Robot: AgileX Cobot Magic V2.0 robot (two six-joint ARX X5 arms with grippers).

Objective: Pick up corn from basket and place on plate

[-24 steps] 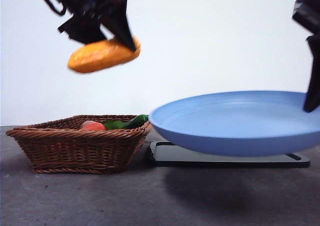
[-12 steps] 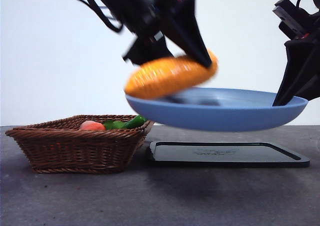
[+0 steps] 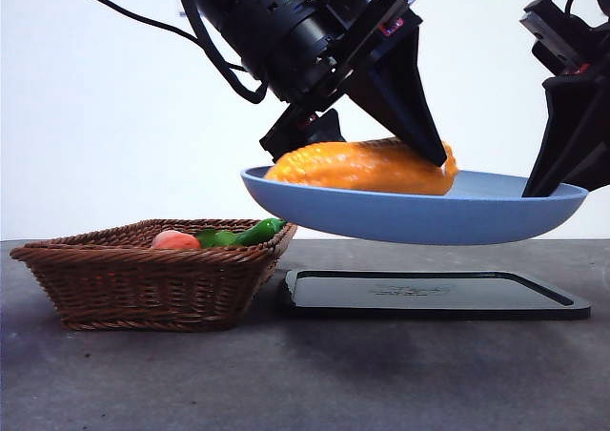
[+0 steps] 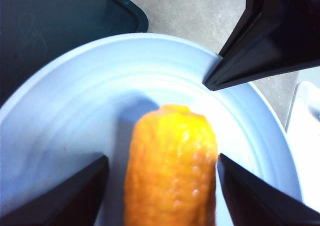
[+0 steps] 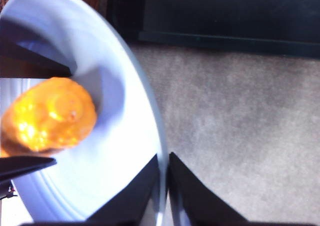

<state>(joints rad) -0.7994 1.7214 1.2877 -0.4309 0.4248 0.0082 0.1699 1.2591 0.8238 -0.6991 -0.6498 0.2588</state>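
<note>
The orange-yellow corn (image 3: pixel 362 167) (image 4: pixel 170 171) (image 5: pixel 50 116) lies on its side in the light blue plate (image 3: pixel 410 216) (image 4: pixel 65 111) (image 5: pixel 125 151). The plate hangs level above the table, over the black tray. My left gripper (image 3: pixel 367 150) (image 4: pixel 162 158) reaches down into the plate and straddles the corn, open: one jaw touches the cob, and a strip of plate shows between the cob and the other. My right gripper (image 3: pixel 534 188) (image 5: pixel 163 161) is shut on the plate's right rim and holds it up. The brown wicker basket (image 3: pixel 143 278) stands on the table at the left.
A peach-pink fruit (image 3: pixel 174 240) and a green pepper (image 3: pixel 253 233) lie in the basket. The flat black tray (image 3: pixel 429 293) (image 4: pixel 50 26) (image 5: pixel 225 16) rests on the grey table under the raised plate, right of the basket.
My left gripper carried the corn from above the basket rightward and down into the plate, where it now lies flat. The plate, already in the air, moved left and has since held steady.
</note>
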